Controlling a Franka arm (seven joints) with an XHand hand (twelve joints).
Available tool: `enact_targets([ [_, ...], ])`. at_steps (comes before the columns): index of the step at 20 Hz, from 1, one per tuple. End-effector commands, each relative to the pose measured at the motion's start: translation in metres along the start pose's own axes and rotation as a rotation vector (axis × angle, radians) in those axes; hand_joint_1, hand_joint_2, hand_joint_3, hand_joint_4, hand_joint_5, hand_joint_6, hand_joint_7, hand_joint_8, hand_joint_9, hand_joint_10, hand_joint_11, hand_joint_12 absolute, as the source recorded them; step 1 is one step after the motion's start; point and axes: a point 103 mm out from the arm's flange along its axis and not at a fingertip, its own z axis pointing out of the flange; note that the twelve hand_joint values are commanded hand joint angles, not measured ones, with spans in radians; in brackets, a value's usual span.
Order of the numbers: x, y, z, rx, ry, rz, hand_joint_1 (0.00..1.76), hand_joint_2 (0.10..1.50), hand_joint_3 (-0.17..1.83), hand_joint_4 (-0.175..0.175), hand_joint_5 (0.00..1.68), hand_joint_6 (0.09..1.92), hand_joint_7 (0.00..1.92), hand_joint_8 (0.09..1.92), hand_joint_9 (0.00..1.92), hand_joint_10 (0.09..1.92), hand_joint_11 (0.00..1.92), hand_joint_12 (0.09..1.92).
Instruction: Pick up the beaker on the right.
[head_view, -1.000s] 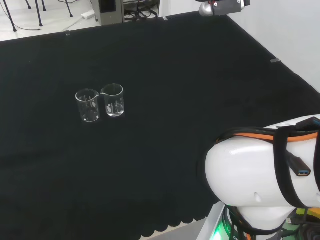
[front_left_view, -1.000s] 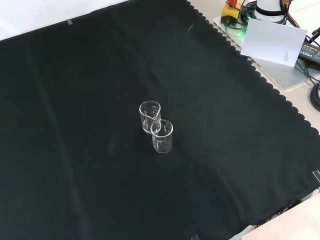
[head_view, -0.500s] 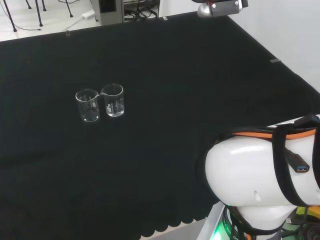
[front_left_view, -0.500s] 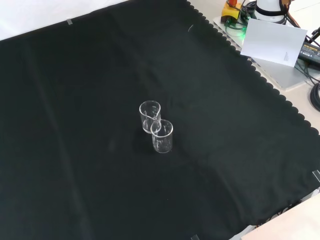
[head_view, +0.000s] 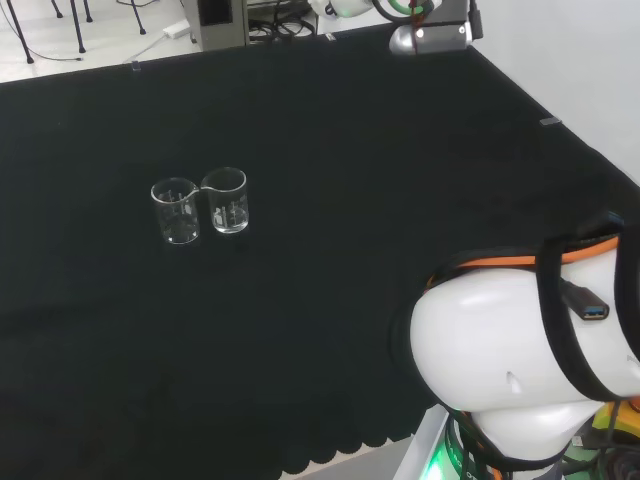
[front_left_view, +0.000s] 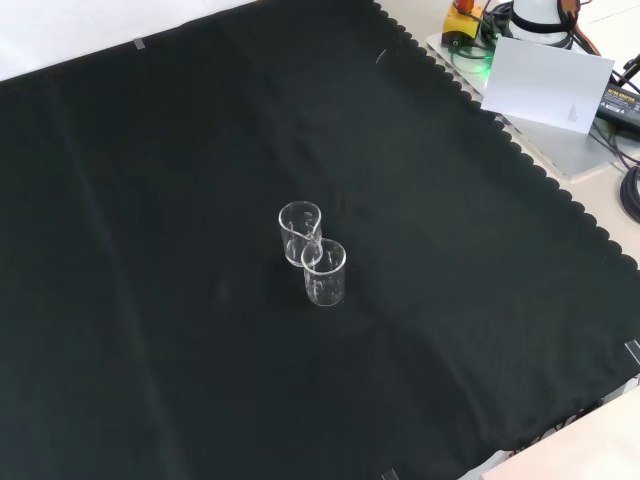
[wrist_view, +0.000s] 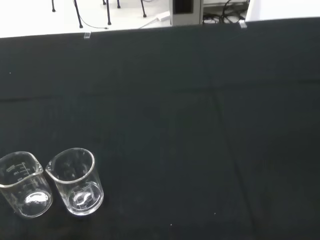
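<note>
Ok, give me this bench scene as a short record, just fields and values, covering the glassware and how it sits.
surface: black cloth over the bench
glassware: two clear beakers
beaker on the right, head view, upright, looks empty
beaker on the left, head view, upright, looks empty
spacing: side by side, rims touching or nearly so
front view layout: one behind the other; the head view's right-hand beaker is the farther one, the other nearer the camera
task status: target beaker not yet picked up, both stand on the cloth
</note>
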Motion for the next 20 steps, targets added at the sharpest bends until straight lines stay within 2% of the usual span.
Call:
enact_targets([
  [1,0.001,0.038,0.04,0.018,0.05,-0.005,0.44,1.07,0.19,-0.009,0.3,0.09,0.2,0.46,0.23,0.62,0.0,0.96],
  [4,0.01,0.056,0.056,0.029,0.08,-0.011,0.47,1.04,0.19,-0.011,0.31,0.09,0.21,0.47,0.24,0.62,0.0,0.99],
  [7,0.013,0.092,0.082,0.048,0.095,-0.058,0.5,1.02,0.2,-0.012,0.31,0.09,0.23,0.48,0.25,0.63,0.0,1.0],
  [11,0.017,0.126,0.12,0.053,0.142,-0.095,0.54,0.98,0.2,-0.012,0.32,0.09,0.24,0.49,0.26,0.63,0.0,1.0],
  [14,0.02,0.136,0.139,0.078,0.163,-0.114,0.6,0.93,0.22,-0.012,0.32,0.09,0.25,0.49,0.28,0.62,0.0,1.0],
  [16,0.022,0.141,0.152,0.108,0.176,-0.136,0.62,0.85,0.33,-0.012,0.33,0.09,0.26,0.5,0.29,0.61,0.0,1.01],
  [20,0.024,0.147,0.176,0.13,0.226,-0.177,0.68,0.71,0.49,-0.01,0.32,0.09,0.26,0.51,0.29,0.61,0.0,1.0],
])
